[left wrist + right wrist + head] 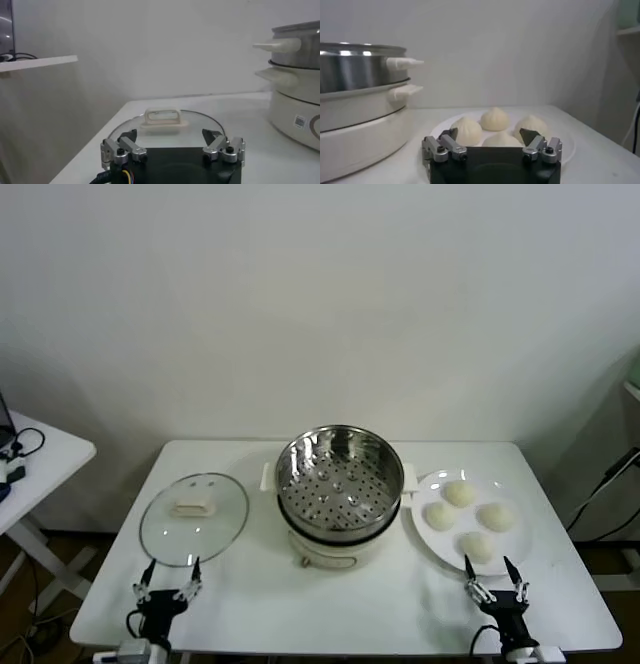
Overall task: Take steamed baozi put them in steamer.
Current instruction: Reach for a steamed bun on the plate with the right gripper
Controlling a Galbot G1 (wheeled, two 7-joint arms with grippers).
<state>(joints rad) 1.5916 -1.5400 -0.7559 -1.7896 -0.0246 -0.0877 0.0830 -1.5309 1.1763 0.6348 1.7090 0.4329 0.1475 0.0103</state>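
Note:
Several pale baozi (469, 518) lie on a round white plate (432, 486) at the right of the table; they also show in the right wrist view (494, 119). The steel steamer (339, 480) with its perforated bottom stands empty on a cream pot base (331, 557) at the table's middle. My right gripper (496, 577) is open and empty at the front edge, just in front of the plate (489, 138). My left gripper (168, 579) is open and empty at the front left edge (170, 138).
A flat glass lid (194, 518) with a cream handle (163, 117) lies left of the steamer, just behind my left gripper. A second white table (40, 459) with cables stands off to the left. The pot's side (295, 112) is near my left gripper.

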